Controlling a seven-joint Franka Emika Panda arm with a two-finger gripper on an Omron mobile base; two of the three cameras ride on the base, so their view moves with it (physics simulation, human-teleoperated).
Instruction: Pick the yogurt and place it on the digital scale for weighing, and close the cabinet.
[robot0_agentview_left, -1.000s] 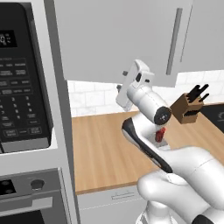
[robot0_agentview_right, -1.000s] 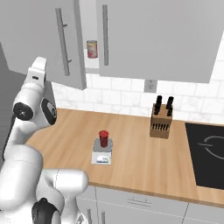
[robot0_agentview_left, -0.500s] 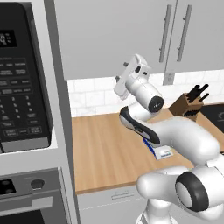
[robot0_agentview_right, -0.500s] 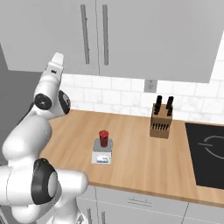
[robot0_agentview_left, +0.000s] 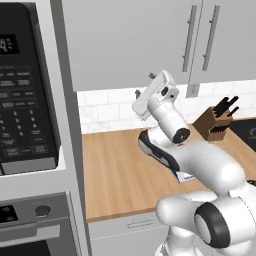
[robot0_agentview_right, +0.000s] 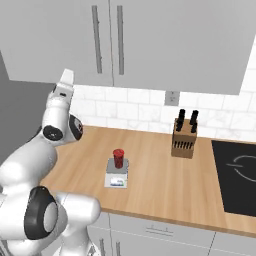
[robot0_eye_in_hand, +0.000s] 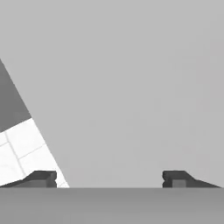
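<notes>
- Kitchen surroundings: we are looking over a wooden bench (robot0_agentview_right: 165, 185) with a white tiled wall (robot0_agentview_right: 145, 107) behind it and grey wall units above.
- We are seeing the yogurt (robot0_agentview_right: 118, 158), a small dark-red cup, standing upright on the digital scale (robot0_agentview_right: 117, 175), roughly centred on the grey platform and narrower than it.
- We are finding the digital scale lying flat on the bench toward the front edge, its display strip facing the front; in the left base view one blue-and-white corner of it (robot0_agentview_left: 184, 176) is peeking out from behind the arm.
- We are looking at the cabinet (robot0_agentview_right: 107, 37) above the bench with both flat grey doors lying flush and shut, their two long silver bar handles (robot0_agentview_right: 97, 39) standing side by side near the seam.
- We are seeing the gripper (robot0_eye_in_hand: 109, 178) raised just below the cabinet, well apart from the yogurt and the scale; in the hand view its two dark fingertips (robot0_eye_in_hand: 43, 178) are standing far apart, spread wide, with nothing between them, and a plain grey door face is lying ahead with a wedge of white tile at the lower left.
- We are noting a wooden knife block (robot0_agentview_right: 183, 140) with dark handles standing near the wall, to the right of the scale and apart from it.
- We are seeing a black cooktop (robot0_agentview_right: 236, 168) set in the bench at the far right.
- We are seeing a black microwave (robot0_agentview_left: 25, 95) at the left of the left base view, with an oven panel (robot0_agentview_left: 30, 215) under it.
</notes>
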